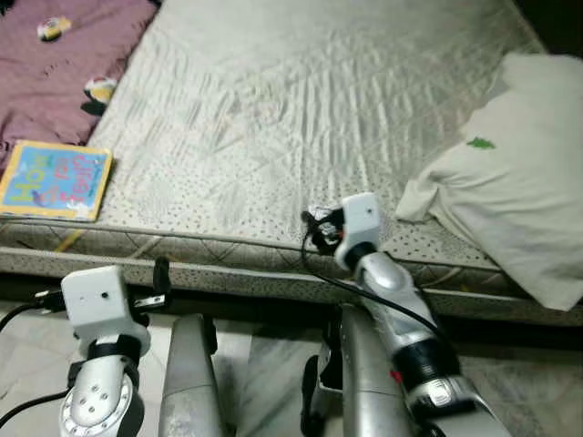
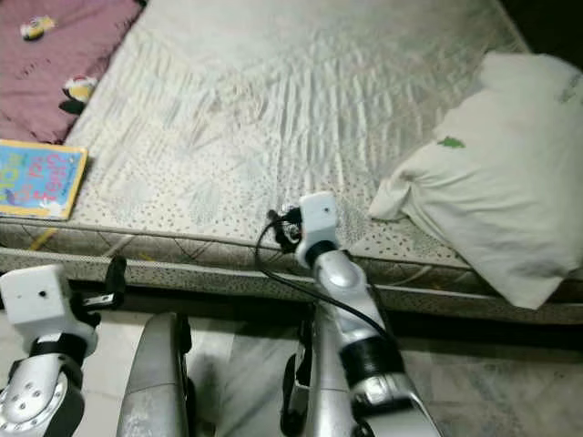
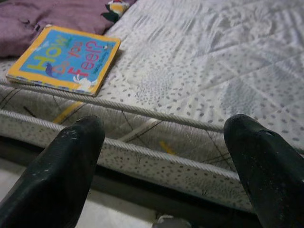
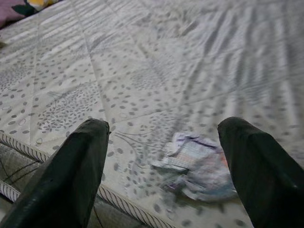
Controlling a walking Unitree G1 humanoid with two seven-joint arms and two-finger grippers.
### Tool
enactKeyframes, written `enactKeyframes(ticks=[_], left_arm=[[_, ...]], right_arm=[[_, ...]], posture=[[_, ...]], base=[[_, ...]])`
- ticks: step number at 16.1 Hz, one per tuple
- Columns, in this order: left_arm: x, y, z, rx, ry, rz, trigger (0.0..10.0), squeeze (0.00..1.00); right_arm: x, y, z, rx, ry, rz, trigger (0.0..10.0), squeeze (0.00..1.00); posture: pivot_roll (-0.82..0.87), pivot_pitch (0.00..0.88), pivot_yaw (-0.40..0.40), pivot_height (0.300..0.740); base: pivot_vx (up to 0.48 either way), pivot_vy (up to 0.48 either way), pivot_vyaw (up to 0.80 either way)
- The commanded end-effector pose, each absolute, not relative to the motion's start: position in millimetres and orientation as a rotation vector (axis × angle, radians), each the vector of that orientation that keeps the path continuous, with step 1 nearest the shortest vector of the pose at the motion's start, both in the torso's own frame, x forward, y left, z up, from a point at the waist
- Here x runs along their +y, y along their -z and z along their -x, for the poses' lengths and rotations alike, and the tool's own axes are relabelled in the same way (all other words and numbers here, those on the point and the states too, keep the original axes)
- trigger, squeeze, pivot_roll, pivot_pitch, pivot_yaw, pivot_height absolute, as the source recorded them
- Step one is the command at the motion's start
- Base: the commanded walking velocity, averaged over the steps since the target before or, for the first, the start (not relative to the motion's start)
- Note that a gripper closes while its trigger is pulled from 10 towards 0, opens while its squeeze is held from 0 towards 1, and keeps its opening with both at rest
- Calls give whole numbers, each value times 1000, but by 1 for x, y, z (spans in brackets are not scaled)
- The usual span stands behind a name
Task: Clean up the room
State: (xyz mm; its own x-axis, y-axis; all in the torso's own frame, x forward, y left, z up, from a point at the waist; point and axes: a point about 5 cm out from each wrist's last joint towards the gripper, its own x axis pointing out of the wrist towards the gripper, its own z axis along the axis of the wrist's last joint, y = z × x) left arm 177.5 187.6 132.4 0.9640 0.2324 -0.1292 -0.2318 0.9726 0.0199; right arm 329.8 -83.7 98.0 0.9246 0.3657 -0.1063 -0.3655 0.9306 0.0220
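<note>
My jaws stand wide apart on both sides, holding nothing. My right gripper [image 4: 161, 142] reaches over the near edge of the mattress [image 1: 301, 100], and a crumpled wrapper [image 4: 197, 166] lies between its fingers, just in from the piping. It looks like thin paper or foil: light, soft, likely to flatten and skid, so I would pinch its bunched middle. Its print is too blurred to read. My left gripper [image 3: 161, 147] hovers below the edge; the book [image 3: 64, 59] at the near left corner reads "How Do You Feel?". A pillow [image 1: 519, 173] lies right.
</note>
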Motion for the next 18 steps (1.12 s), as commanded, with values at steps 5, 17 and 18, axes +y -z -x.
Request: enactKeyframes(ticks=[5,17,18], left_arm=[[189,-138,-162,171,-245,-27,10000,0],[185,-142,-162,178,-239,-26,10000,0],[185,-142,-162,178,-239,-26,10000,0]], right_arm=[[-54,-112,-347,33,-432,-42,10000,0],[-27,-124,-363,13,-373,64,10000,0],[-27,-125,-363,8,-367,75,10000,0]], posture=[[313,277,-45,522],[345,274,-60,487],[348,271,-62,487]], base=[[0,0,0],[0,0,0],[0,0,0]])
